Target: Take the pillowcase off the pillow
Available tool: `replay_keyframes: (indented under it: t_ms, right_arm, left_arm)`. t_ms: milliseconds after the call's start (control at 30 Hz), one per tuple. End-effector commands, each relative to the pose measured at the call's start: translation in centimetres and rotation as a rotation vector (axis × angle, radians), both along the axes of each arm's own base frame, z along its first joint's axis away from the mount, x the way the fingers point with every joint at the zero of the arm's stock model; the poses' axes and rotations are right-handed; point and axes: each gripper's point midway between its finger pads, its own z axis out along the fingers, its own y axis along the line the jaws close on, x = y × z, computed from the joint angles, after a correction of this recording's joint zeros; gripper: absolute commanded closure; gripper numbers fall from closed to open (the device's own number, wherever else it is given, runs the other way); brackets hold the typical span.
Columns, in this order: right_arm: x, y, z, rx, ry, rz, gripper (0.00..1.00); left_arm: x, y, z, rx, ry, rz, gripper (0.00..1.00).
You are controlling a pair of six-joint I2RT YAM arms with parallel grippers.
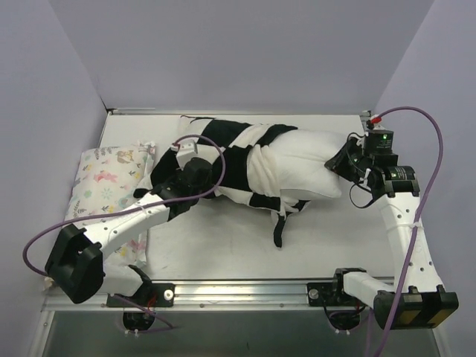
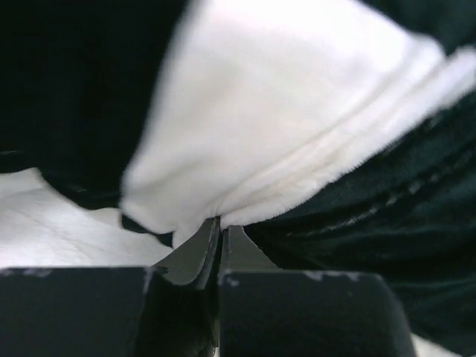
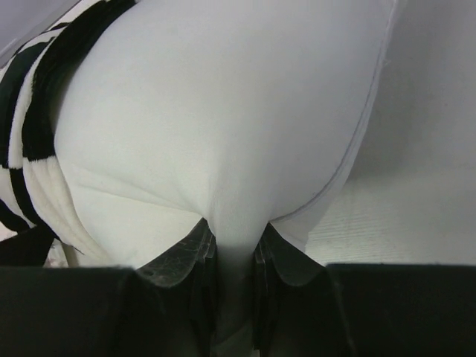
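White table [image 1: 223,253], plain lavender walls [image 1: 223,52] on three sides.

Top view, left to right:
- floral pillow [image 1: 104,182] at the table's 9 o'clock edge, left arm lying across its 6 o'clock side.
- left gripper [image 1: 199,172] on the 9 o'clock end of the pillowcase [image 1: 238,160].
- Case is bunched into a crumpled band mid-table, checker squares folded over each other. One black strip trails off toward 6 o'clock onto bare table.
- pillow [image 1: 305,160] sticks out of the case at its 3 o'clock end, plain white, about half exposed. The rest is inside the bunched fabric.
- right gripper [image 1: 343,160] is at the pillow's 3 o'clock end, touching it. Green LED [image 1: 383,136] is lit on that wrist.

Left wrist cam: left gripper [image 2: 221,234] has its jaws fully closed, pinching a thin fold of pillowcase [image 2: 282,134] where a white square meets black. Fabric tents up toward 12 o'clock from the tips.

Right wrist cam: right gripper [image 3: 235,232] is clamped on a tuck of pillow [image 3: 223,111], white cloth squeezed between the fingers [image 3: 186,256] and a seam running off at 2 o'clock. The pillowcase [image 3: 33,126] edge shows at 9–10 o'clock, rucked back on the pillow.
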Motion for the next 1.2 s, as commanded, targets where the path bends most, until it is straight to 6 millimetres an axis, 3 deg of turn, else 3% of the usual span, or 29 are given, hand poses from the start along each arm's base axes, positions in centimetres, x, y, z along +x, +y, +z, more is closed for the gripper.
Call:
replay_keyframes:
  t_ms: [0,100,200,267,300,367,400,433,567,600,633,733,767,833,867,967,1033,1067,1100,1133,1167]
  right_arm:
    - [2.0,-3.7,5.0,-0.04,-0.166,-0.124,1.0]
    - [2.1,-4.2,5.7,-0.024,-0.176,-0.144,1.0]
    - [2.1,-4.3,6.1,-0.019,-0.182,-0.149,1.0]
    - [2.0,-4.3,6.1,-0.018,-0.181,-0.148,1.0]
    - [2.0,-4.3,5.8,-0.02,-0.171,-0.148,1.0]
    - [2.0,-4.4,5.4,-0.024,-0.164,-0.147,1.0]
    - [2.1,-4.3,5.2,-0.024,-0.158,-0.145,1.0]
    - [2.1,-4.2,4.6,-0.018,-0.143,-0.138,1.0]
    - [1.9,-3.4,3.8,-0.02,-0.129,-0.109,1.0]
    - [1.8,-3.2,3.7,-0.036,-0.129,-0.091,0.96]
    - [1.7,-2.8,3.6,-0.048,-0.128,-0.076,0.87]
    - [1.7,-1.5,3.5,-0.086,-0.129,-0.019,0.62]
    - [1.8,-1.2,3.4,-0.085,-0.128,-0.006,0.6]
    - [2.0,-0.7,3.5,-0.079,-0.125,0.018,0.55]
    - [2.2,-0.5,3.2,-0.078,-0.11,0.026,0.53]
    - [2.7,-0.4,3.6,-0.085,-0.108,0.025,0.44]
    - [3.2,-0.6,4.1,-0.097,-0.113,0.013,0.37]
    - [3.6,-0.9,3.8,-0.112,-0.103,0.008,0.34]
    - [4.0,-1.1,4.0,-0.119,-0.104,-0.004,0.28]
    - [4.4,-1.5,4.1,-0.13,-0.105,-0.02,0.25]
    - [5.1,-1.6,3.5,-0.133,-0.082,-0.021,0.24]
  left_arm:
    - [1.4,10.8,1.7,0.103,0.029,0.351,1.0]
    - [2.4,15.8,4.3,0.09,-0.004,0.485,1.0]
    - [3.5,19.2,6.9,0.103,-0.022,0.56,1.0]
    - [3.8,20.1,8.2,0.141,-0.03,0.576,1.0]
    - [4.4,19.6,10.7,0.152,-0.072,0.551,1.0]
    - [4.7,18.6,13.3,0.174,-0.122,0.514,1.0]
    - [4.6,16.5,15.6,0.21,-0.168,0.451,1.0]
    - [4.3,16.4,17.3,0.257,-0.207,0.477,1.0]
    - [2.7,12.8,21.8,0.34,-0.291,0.395,1.0]
    - [2.4,12.4,22.5,0.352,-0.303,0.373,1.0]
    - [1.7,10.7,23.7,0.34,-0.332,0.326,1.0]
    - [0.2,8.8,25.8,0.413,-0.365,0.278,1.0]
    - [-1.0,7.1,27.6,0.404,-0.399,0.24,1.0]
    - [-1.9,5.4,29.1,0.454,-0.417,0.2,1.0]
    - [-3.2,3.8,31.1,0.429,-0.453,0.17,1.0]
    - [-3.1,1.5,32.4,0.441,-0.467,0.094,1.0]
    - [-1.8,0.4,33.1,0.428,-0.471,0.065,1.0]
    - [-1.4,0.3,32.6,0.457,-0.441,0.032,1.0]
    - [0.8,-0.9,32.5,0.377,-0.418,-0.008,1.0]
    - [1.7,-1.2,32.1,0.349,-0.387,-0.037,1.0]
    - [2.5,-1.2,30.2,0.365,-0.309,-0.089,1.0]
